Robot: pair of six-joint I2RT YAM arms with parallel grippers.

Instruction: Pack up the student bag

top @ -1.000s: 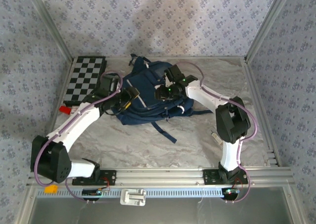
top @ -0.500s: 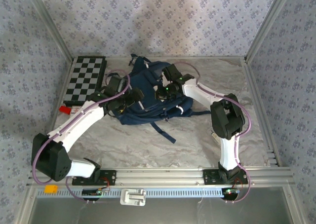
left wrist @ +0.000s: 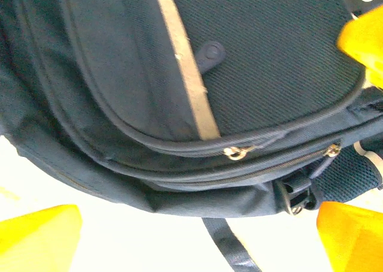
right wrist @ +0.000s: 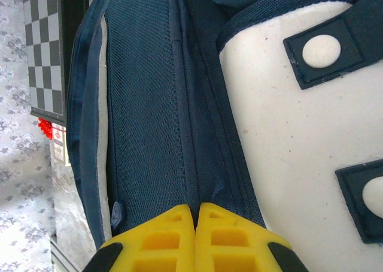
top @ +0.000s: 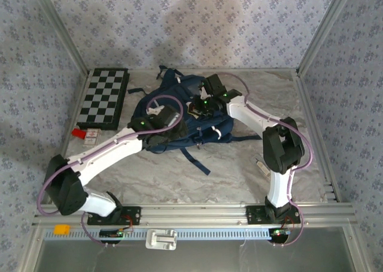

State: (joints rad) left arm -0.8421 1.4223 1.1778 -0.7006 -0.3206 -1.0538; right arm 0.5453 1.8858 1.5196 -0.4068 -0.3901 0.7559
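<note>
The student bag lies flat in the far middle of the table. A checkered board sits just to its left. Our right gripper rests on the right side of the bag. Its yellow fingers are pressed together, and they seem to nip a ridge of blue cloth between them. Our left gripper hangs over the near side of the bag with its fingers spread wide and holds nothing.

We think the job right now is to open the bag so things can go in. Under the left gripper we see two little metal zip pulls. One is near the white stripe and one is further right by a buckle. Both zips look closed.

To do this well, we should hold the cloth tight with the right gripper so the bag cannot slide. Then we bring the left gripper down slowly over one pull. We line up a finger on each side and close on the small tab alone, not the cloth. The tab is tiny, so we go gently. We pull along the curve of the zip, not straight up.
</note>
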